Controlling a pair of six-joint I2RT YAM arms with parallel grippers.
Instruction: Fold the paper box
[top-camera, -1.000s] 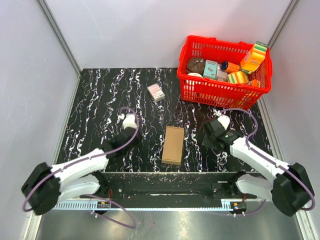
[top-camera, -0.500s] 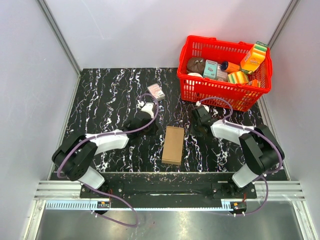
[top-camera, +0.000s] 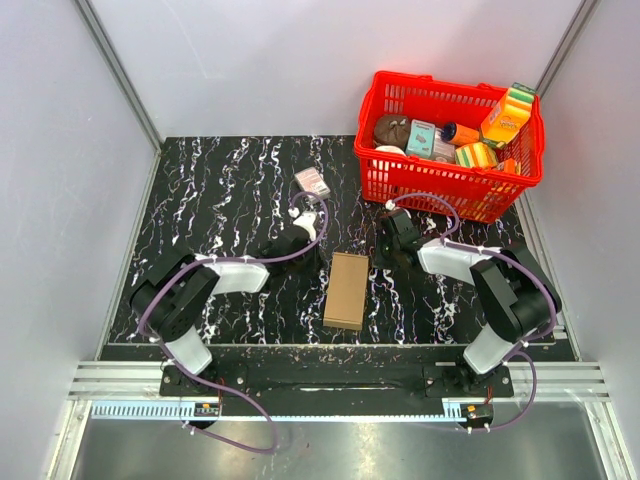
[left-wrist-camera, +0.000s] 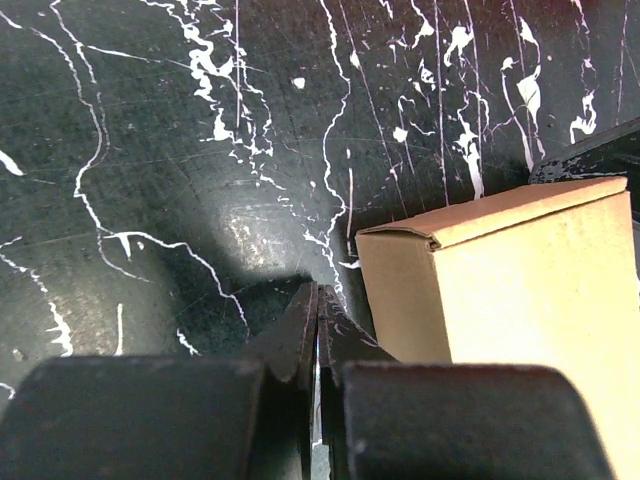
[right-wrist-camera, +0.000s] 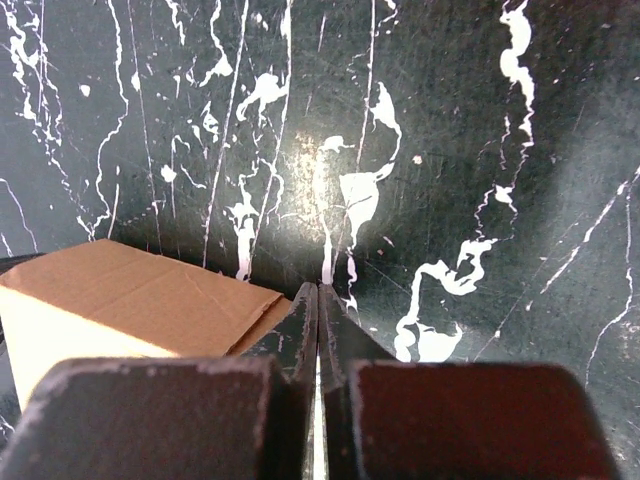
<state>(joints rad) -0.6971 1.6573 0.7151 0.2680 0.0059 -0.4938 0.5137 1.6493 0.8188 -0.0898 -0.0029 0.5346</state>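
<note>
Black, white-veined worktop (top-camera: 220, 190) fills my feed, with grey walls round it. I see the box (top-camera: 347, 290), folded into a slim brown carton, lying flat near the middle of the near edge, its length running toward the far edge. My left pincer (left-wrist-camera: 318, 300) sits low just left of the box's far end, fingers pressed together on nothing. My right pincer (right-wrist-camera: 318, 295) sits low just right of that end, likewise closed and empty; whether it touches the box I cannot tell. A red basket (top-camera: 440, 188) stands in the far right corner, and a small carton (top-camera: 313, 184) lies toward the far edge, about midway along it.
</note>
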